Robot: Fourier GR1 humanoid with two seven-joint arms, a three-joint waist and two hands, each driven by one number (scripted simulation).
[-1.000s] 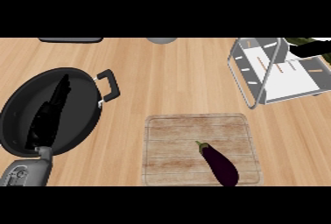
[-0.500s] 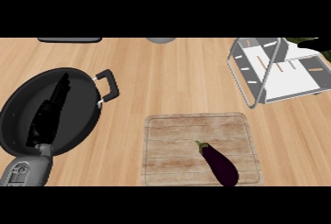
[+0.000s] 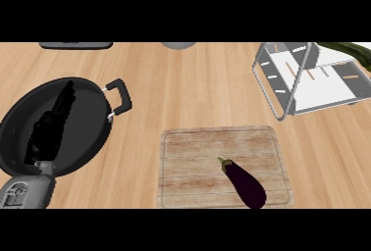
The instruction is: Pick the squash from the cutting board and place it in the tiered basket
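The green squash (image 3: pixel 349 50) shows only as a long tip at the top right edge, in the tiered basket (image 3: pixel 276 93), a grey wire frame with white shelves. Nothing holds the squash. My right hand does not show. My left hand (image 3: pixel 52 122) lies open over the black pan, fingers straight and pointing away, and its grey forearm (image 3: pixel 25 190) comes in at the lower left. The wooden cutting board (image 3: pixel 203 162) lies at the lower middle with a purple eggplant (image 3: pixel 245 183) on its right part.
A black pan (image 3: pixel 83 142) with two handles fills the left side. At the far edge of the counter a dark flat object (image 3: pixel 76 45) sits at the left and a grey round object (image 3: pixel 178 44) at the middle.
A dark shape by the squash in the basket at the top right has drawn back toward the edge; now only the green tip shows. The left hand has not moved.
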